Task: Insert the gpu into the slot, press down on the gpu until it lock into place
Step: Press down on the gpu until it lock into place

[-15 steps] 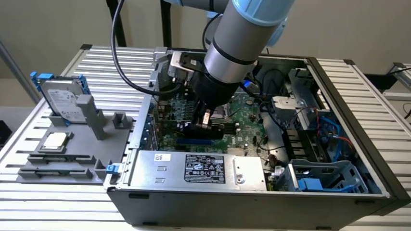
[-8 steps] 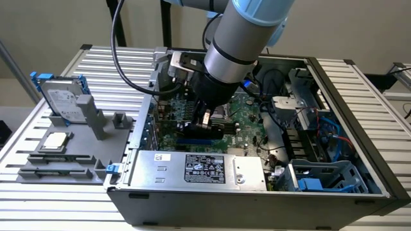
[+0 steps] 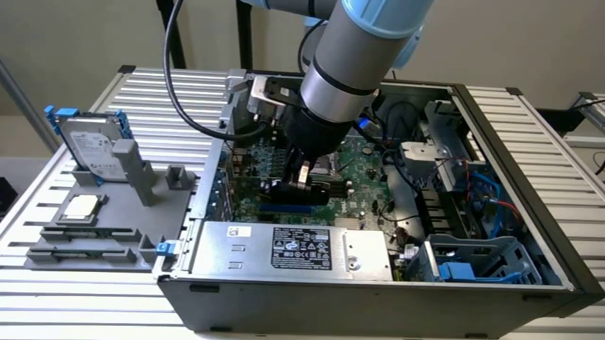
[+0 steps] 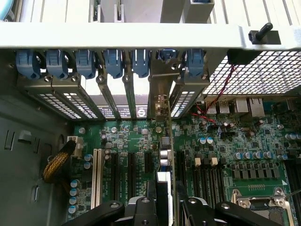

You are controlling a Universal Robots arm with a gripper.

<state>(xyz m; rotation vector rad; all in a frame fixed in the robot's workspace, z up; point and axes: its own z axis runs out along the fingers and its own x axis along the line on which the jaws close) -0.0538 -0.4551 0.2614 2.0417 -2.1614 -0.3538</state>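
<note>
Inside the open PC case, my gripper [image 3: 300,185] reaches down over the green motherboard [image 3: 364,180]. It is shut on the gpu [image 3: 319,193], a flat black card standing on edge just above the board. A short stretch of the bright-blue slot [image 3: 283,210] shows right beside the card's lower edge. In the wrist view the gpu [image 4: 163,160] runs edge-on from between my gripper [image 4: 162,205] fingers to its metal bracket [image 4: 160,89] at the case's rear wall. The slot under the card is hidden there.
A silver hard drive [image 3: 90,145] with blue clips leans on a grey fixture at the exterior view's left. The power supply [image 3: 293,248] sits close to the card. Blue bracket clips [image 4: 108,63], black slots [image 4: 115,174], a white slot [image 4: 97,176] and the CPU socket [image 4: 263,207] surround it.
</note>
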